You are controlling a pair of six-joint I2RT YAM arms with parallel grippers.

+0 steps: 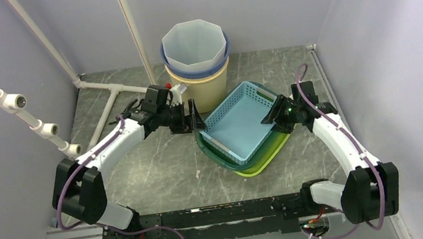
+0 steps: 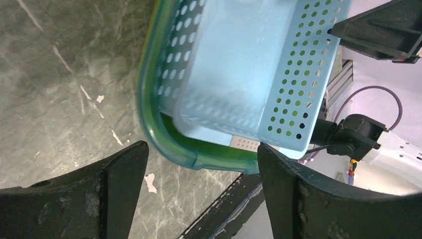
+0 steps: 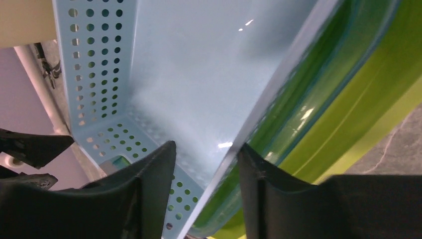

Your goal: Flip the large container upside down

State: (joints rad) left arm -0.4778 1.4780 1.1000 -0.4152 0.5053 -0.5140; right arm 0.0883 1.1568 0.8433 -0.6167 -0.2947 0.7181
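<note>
**Right claw straddles the basket rim; left claw stands wide beside it**

Right claw [image 3: 206, 147] sits closest to its wrist camera. It is set over the right-hand wall of the light blue perforated basket [image 1: 240, 125], the large container. One black finger is inside the basket and the other is outside, between that wall and the tray around it. The jaws are partly drawn in. A gap still shows on the inner side of the wall, so the rim is bracketed rather than plainly pinched.

Left claw [image 1: 192, 122] hangs just beside the basket's left wall, near its far corner. Its jaws are spread wide and nothing is between them.

The basket rests open side up, nested in a teal tray [image 1: 214, 150], which lies in a lime green tray [image 1: 264, 163]. Both trays jut out past the basket's near edge. Behind the basket's far end stands a stack of buckets [image 1: 198, 78]. All of it rests on the grey marbled counter [image 1: 154, 170].
</note>
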